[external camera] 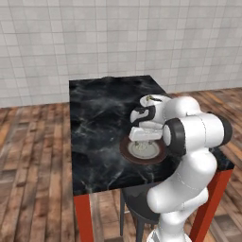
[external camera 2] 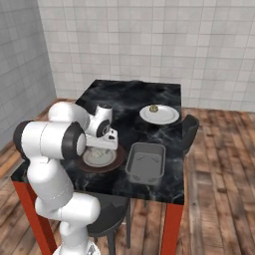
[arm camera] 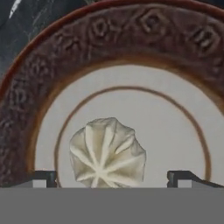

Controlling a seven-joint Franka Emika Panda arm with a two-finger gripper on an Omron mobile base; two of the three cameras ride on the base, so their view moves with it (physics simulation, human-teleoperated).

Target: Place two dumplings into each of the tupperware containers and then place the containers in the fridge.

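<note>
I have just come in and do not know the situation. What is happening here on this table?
The white robot arm holds its gripper open, low over a brown-rimmed plate on the black marble table, with one dumpling between the fingertips, not yet gripped. A grey tupperware container sits beside this plate. Further back, a white plate carries a dark olive item.

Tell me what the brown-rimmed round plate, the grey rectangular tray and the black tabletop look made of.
Brown-rimmed round plate: likely glazed ceramic, with embossed rim patterns and a smooth pale centre. Grey rectangular tray: matte plastic or metal; unclear which. Black tabletop: polished marble look, with white veining.
</note>
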